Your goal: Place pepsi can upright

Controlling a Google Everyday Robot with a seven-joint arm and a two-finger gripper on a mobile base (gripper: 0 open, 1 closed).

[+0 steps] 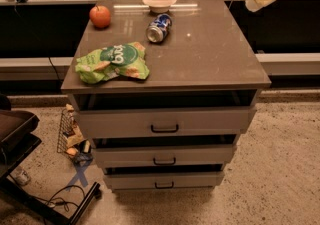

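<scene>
The pepsi can [159, 28], blue with white and red markings and a silver end, lies on its side on the brown cabinet top [210, 54], toward the back centre. The gripper [256, 1] is at the upper right, in the air beyond the cabinet's back right corner, well to the right of the can and apart from it. Only its pale cream tip and arm show.
A red apple [100, 16] sits at the back left. A white bowl [159, 2] stands just behind the can. A green chip bag [114, 61] lies at the front left. Three drawers [164, 124] are below. A black chair base [20, 139] is at left.
</scene>
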